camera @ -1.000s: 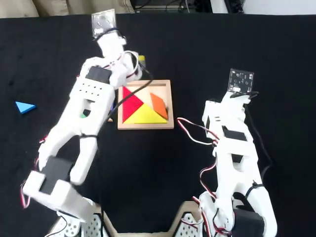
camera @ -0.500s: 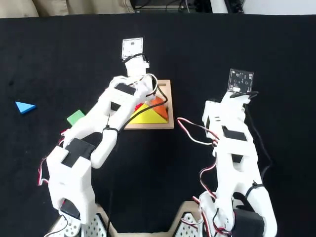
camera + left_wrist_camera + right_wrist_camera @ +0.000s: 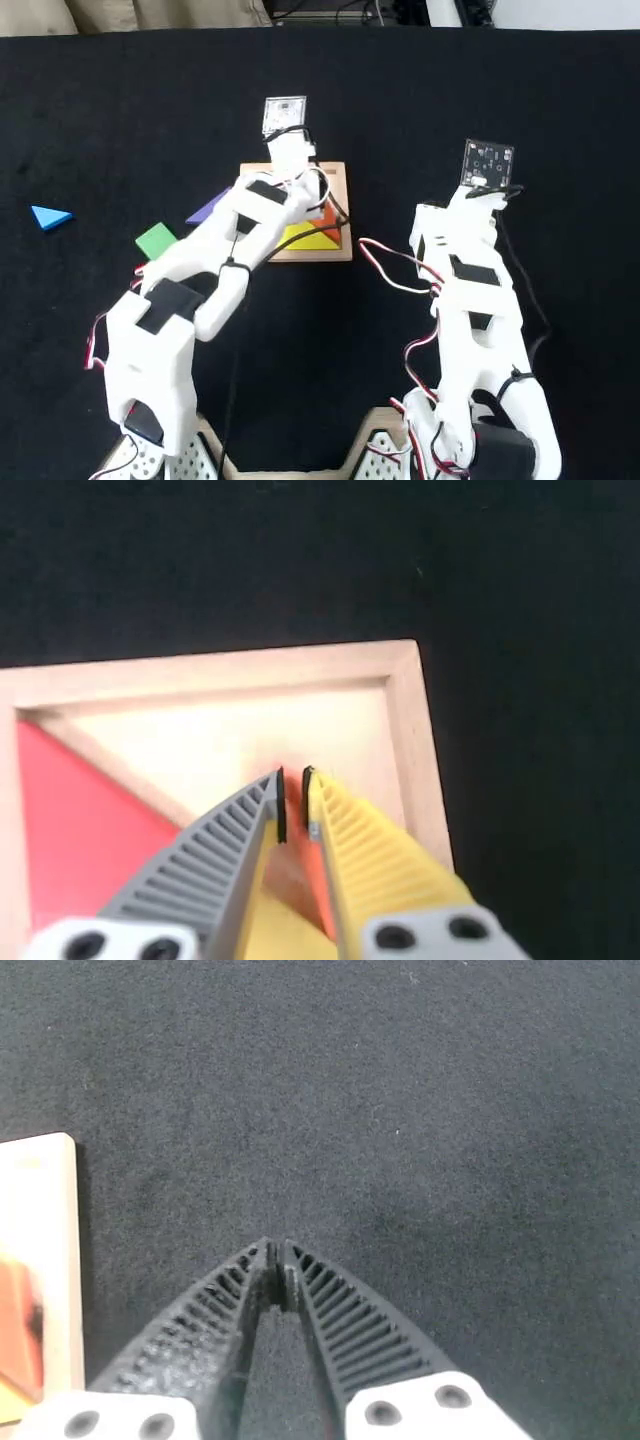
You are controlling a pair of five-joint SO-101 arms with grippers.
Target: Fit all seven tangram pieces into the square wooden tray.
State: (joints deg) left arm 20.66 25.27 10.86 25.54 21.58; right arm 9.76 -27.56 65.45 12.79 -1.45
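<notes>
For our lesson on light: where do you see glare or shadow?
Left wrist view: bare wood of the tray glares pale beyond the left claw. Right wrist view: a thin shadow lines the tray rim on the cloth. High view: shadows barely show on black cloth.

White jointed arms [image 3: 470,290], red-black cables [image 3: 385,265], ribbed grey-and-yellow left tool [image 3: 293,780]

From my remote seat, I see the desk [image 3: 520,90] covered edge to edge in a matte black cloth with a fine, slightly fuzzy weave. Along its far edge, a beige curtain [image 3: 150,12] hangs in folds at one corner. Dark cables [image 3: 340,10] bunch together near the middle, and a white surface [image 3: 570,12] sits at the other corner. At the near edge, a pale wooden board [image 3: 290,470] lies on the cloth.
</notes>
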